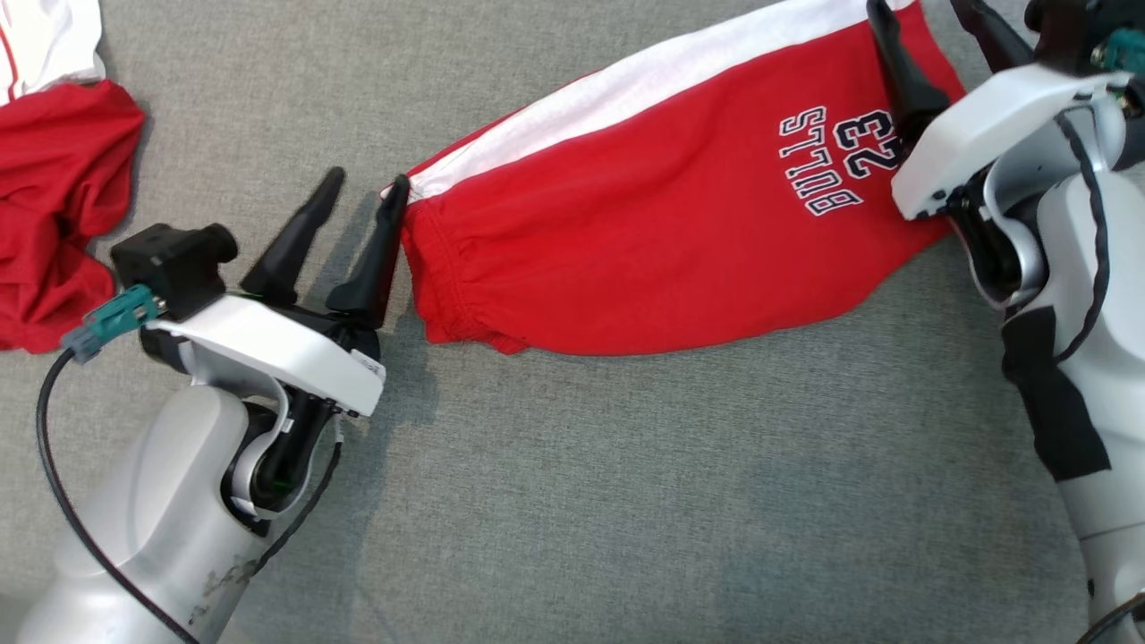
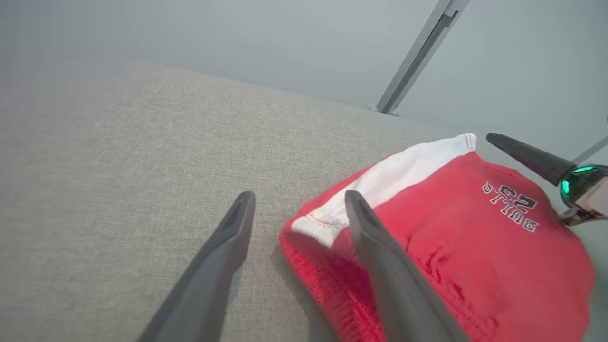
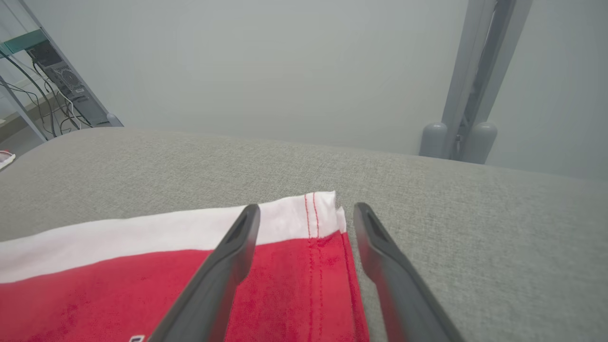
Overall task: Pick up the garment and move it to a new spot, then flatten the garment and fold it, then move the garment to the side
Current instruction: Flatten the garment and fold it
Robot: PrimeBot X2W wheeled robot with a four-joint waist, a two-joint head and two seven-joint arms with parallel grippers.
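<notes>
Head view: red garment (image 1: 662, 224) lies across upper centre; left gripper (image 1: 367, 183) spread at lower left, right gripper (image 1: 921, 18) spread at upper right. Left wrist view: one finger (image 2: 380, 256) perhaps touches the waistband (image 2: 313, 223). Right wrist view: hem corner (image 3: 323, 204) between fingers (image 3: 228, 266).

We see the garment (image 1: 662, 206) lying flat on the surface (image 1: 626, 492), running from the middle out to the far right. Our left gripper (image 1: 367, 183) sits just left of its left end, with the right finger at that edge. Our right gripper (image 1: 921, 9) straddles its far right corner, one finger over it and one beyond. A second garment (image 1: 54, 206) lies well apart at the far left.
</notes>
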